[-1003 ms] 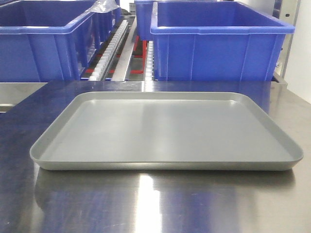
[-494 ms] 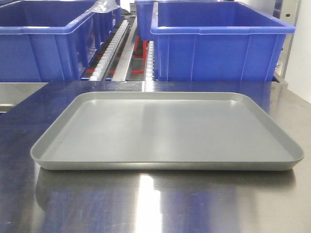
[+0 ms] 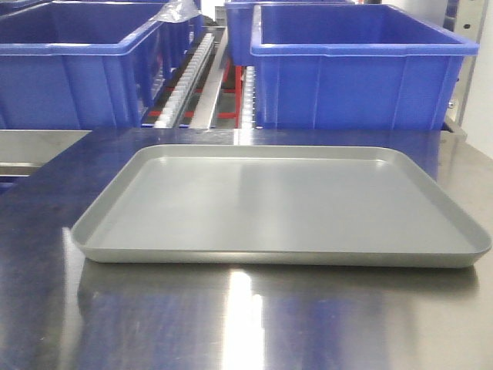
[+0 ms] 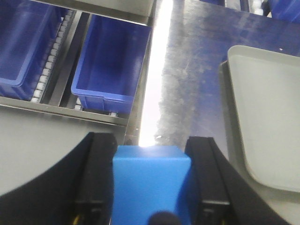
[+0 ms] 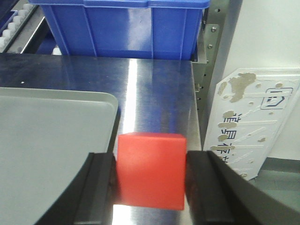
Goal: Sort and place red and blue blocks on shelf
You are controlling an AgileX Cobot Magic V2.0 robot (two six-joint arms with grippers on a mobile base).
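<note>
Left jaws: closed on the blue block [image 4: 151,180], 1 black finger flat against each side face; the block hangs in the air near the left edge of the surface [image 3: 231,324].
Right jaws: clamped the same way on the red block [image 5: 151,168], which is held over the bare strip of surface just beside the right corner of the grey tray [image 3: 277,258].
Slip risk: both blocks are smooth, plain cubes held only by side pressure, so a jolt or a fast swing could probably twist 1 loose and drop it onto the steel or off the edge.
Collision risk: the shelf [image 3: 209,96] sits behind the surface, and 2 large blue bins [image 3: 354,77] fill most of its front; an arm reaching in low could strike a bin wall or the steel frame.
Placement risk: the white roller tracks [image 3: 181,85] run between the bins, and a cube set on rollers may roll or tip instead of resting.
Sorting risk: with 1 colour per arm, crossing the arms or picking the wrong side would mix them up.
In the way: the tray lies between the arms and the shelf; nothing rests in it.
Also around: a worn white panel [image 5: 253,122] stands just right of the surface, close to the right arm's path.
</note>
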